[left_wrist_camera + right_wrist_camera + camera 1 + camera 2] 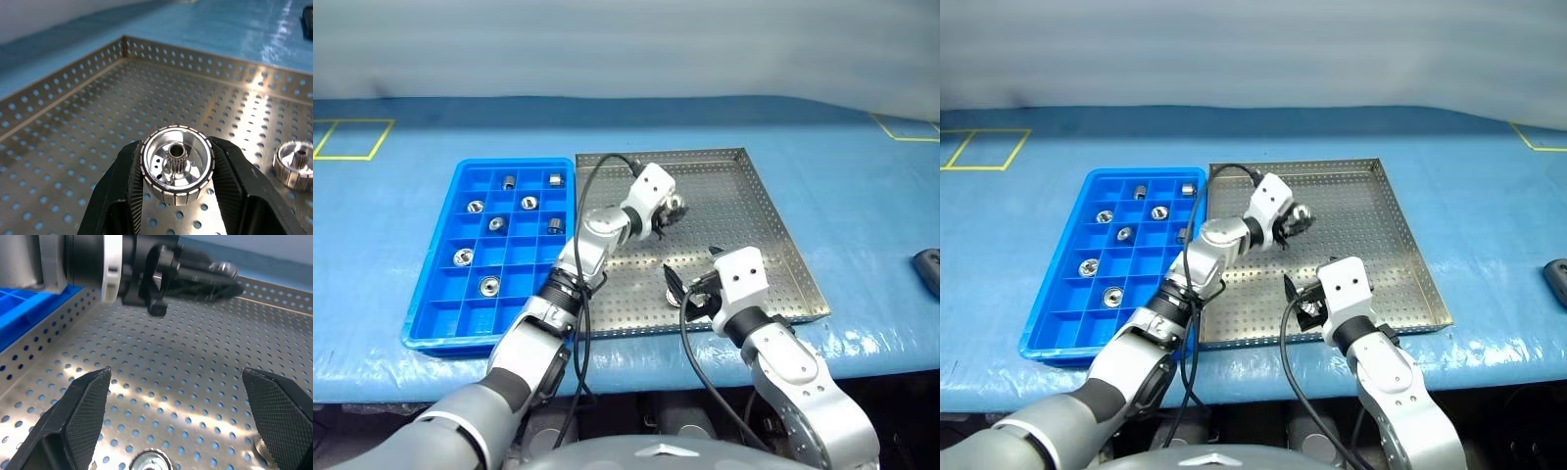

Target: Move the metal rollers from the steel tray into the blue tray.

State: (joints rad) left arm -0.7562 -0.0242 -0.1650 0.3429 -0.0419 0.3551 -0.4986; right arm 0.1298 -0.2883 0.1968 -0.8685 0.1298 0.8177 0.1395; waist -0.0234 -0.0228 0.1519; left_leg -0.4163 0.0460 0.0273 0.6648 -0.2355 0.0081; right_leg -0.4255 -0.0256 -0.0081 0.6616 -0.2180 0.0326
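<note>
My left gripper (pixel 674 209) is shut on a metal roller (pixel 177 166), a shiny ribbed cylinder with a central hub, and holds it a little above the steel tray (pixel 744 215). A second roller (pixel 295 165) lies on the perforated floor nearby. Near the tray's front edge my right gripper (pixel 176 382) stands open and empty over another roller (pixel 149 462). The blue tray (pixel 450 338) sits just left of the steel tray, with several rollers (pixel 489 286) in separate compartments.
Both trays rest on a blue table cover with yellow taped squares (pixel 352 137) at the far corners. A dark object (pixel 928 269) lies at the right edge. Black cables (pixel 592 186) loop from each wrist over the trays.
</note>
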